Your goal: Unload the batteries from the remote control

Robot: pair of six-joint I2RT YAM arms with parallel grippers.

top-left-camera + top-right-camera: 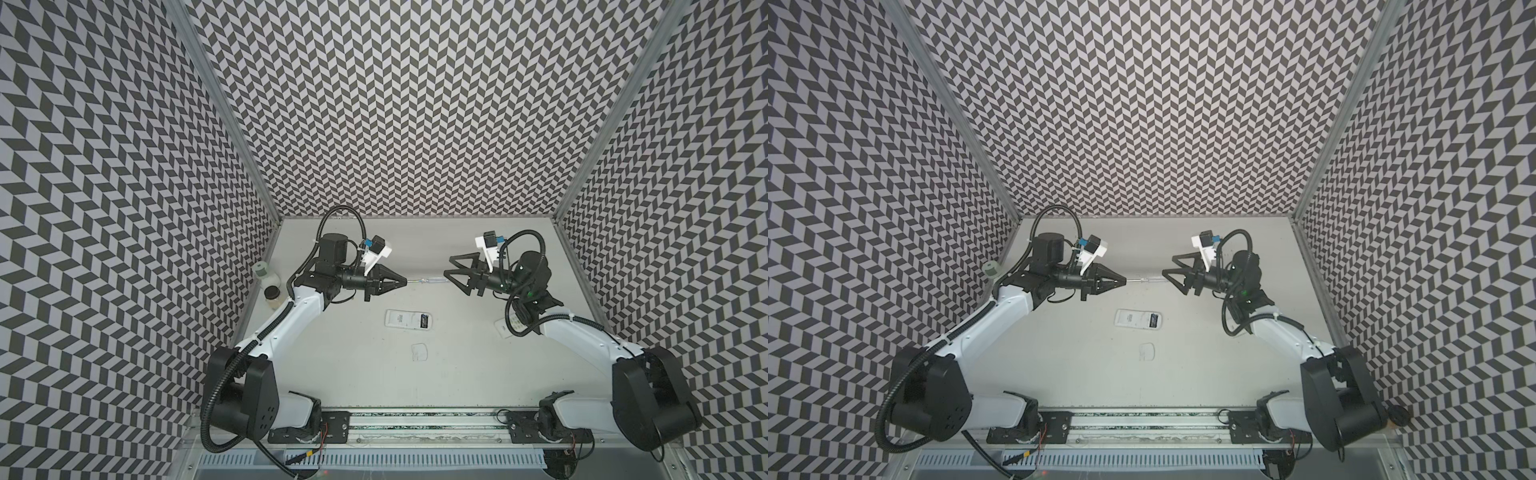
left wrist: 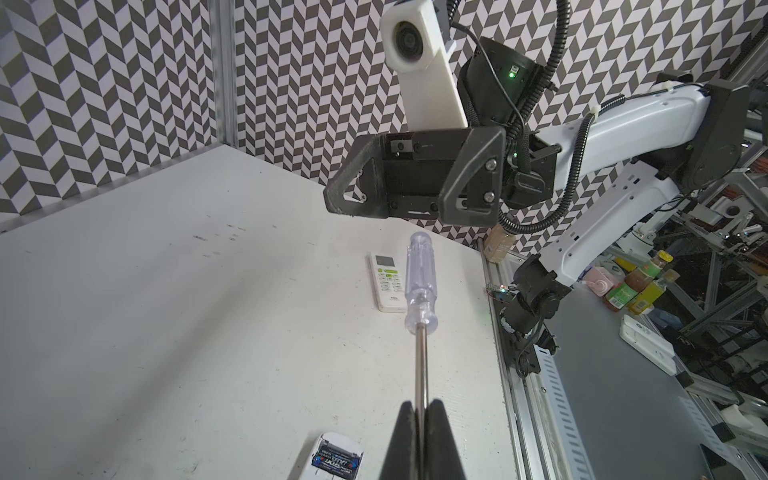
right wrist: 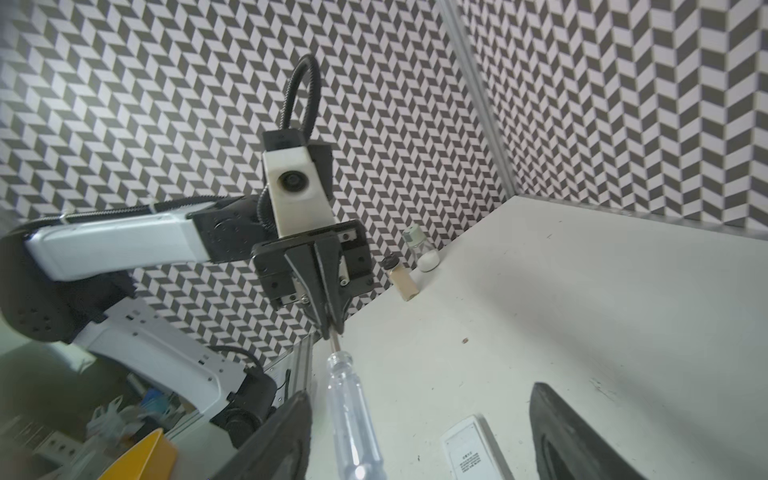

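White tabletop (image 1: 478, 374) beneath our arms: the left gripper (image 1: 405, 281) pinches a metal shaft, the right gripper (image 1: 448, 266) gapes wide, empty. The remote (image 1: 405, 320) lies back up, bay open. We should centre the screwdriver (image 1: 428, 281) handle between the right jaws before closing; black batteries (image 1: 424, 321) sit in that bay.

I'm running a robotics lab cell: chevron-patterned walls (image 1: 395, 104) box in a white table (image 1: 457, 374), the arms (image 1: 291, 318) bolt to an aluminium rail (image 1: 415, 419), and cluttered equipment racks (image 2: 719, 237) stand beyond the right fingers (image 2: 469, 178).
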